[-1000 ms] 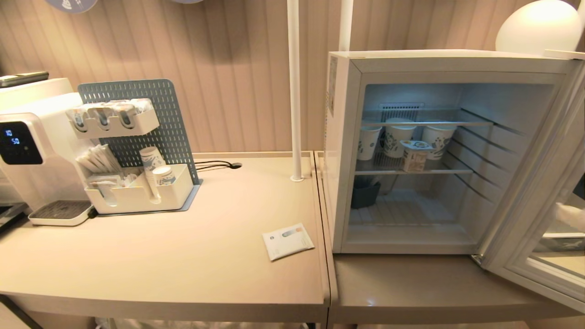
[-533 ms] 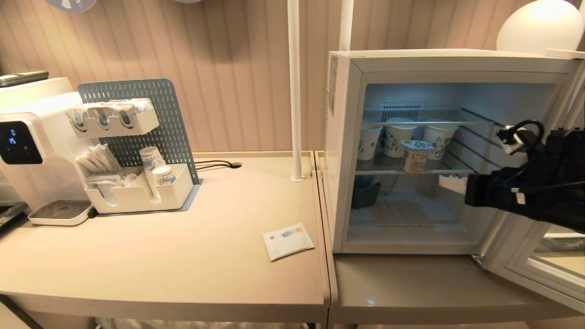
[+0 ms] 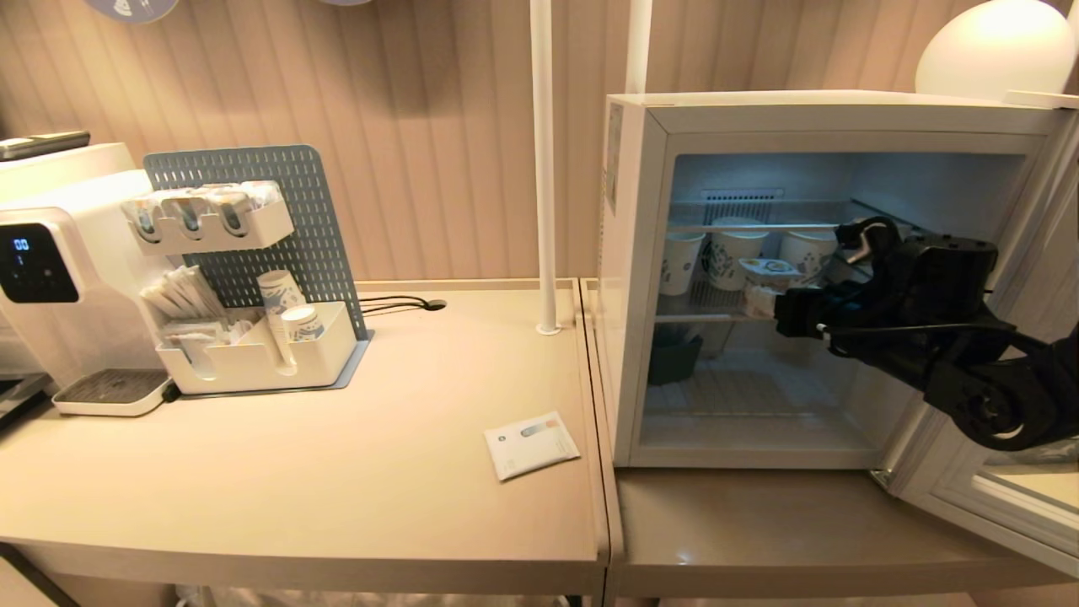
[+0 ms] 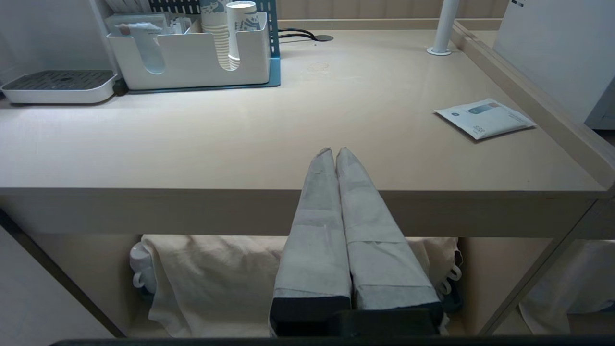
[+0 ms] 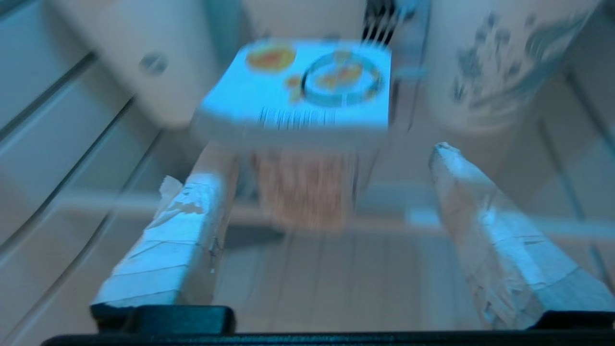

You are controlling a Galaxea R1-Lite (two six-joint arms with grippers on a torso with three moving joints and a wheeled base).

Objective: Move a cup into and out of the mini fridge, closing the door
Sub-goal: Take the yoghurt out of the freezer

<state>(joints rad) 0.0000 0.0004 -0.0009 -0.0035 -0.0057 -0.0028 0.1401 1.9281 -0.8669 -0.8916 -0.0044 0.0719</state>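
The white mini fridge [image 3: 632, 278] stands on the right table with its door [image 3: 1003, 506] swung wide open to the right. On its glass middle shelf sits the cup [image 3: 765, 285], squat and white with orange marks on its lid. My right gripper [image 3: 769, 305] reaches into the fridge at shelf height, open. In the right wrist view the cup [image 5: 298, 120] is just ahead of the open right gripper [image 5: 326, 156], in line with the gap and ungripped. My left gripper [image 4: 335, 151] is shut and empty, parked low before the left table's front edge.
Three taller paper cups [image 3: 733, 251] stand behind the cup on the same shelf. A dark container [image 3: 674, 358] sits on the fridge floor. A flat white packet [image 3: 531, 444], a cup organiser [image 3: 253, 354], a water dispenser [image 3: 50, 278] and a white pole [image 3: 544, 169] occupy the left table.
My right arm has come in from the right and reached into the fridge up to the shelf. Its fingers have opened. The left arm and the cup have not moved.
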